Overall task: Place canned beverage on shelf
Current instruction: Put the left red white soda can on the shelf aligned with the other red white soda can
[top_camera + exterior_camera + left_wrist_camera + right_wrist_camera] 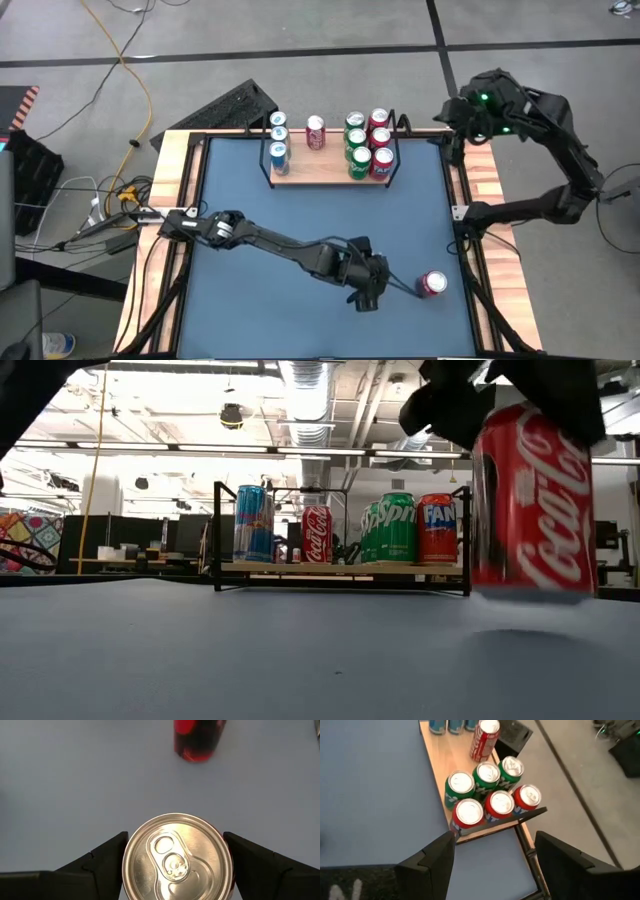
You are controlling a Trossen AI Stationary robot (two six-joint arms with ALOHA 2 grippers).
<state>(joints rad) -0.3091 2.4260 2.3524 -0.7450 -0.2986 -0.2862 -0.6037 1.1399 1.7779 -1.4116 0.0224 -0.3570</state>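
up close, our left gripper [176, 865] holds an upright red can [177, 857] above the blue table [240, 190], fingers beside it. farther back, the shelf [300, 175] carries ten cans; our right gripper [492, 857] hangs spread above it

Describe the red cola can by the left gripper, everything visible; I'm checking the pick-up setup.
The red cola can looks like aluminium, with white script lettering and a silver top whose pull tab is unopened. It is held upright above the blue table, near the front right, far from the shelf. The left gripper brackets it, a finger on each side. The fingers press its sides.
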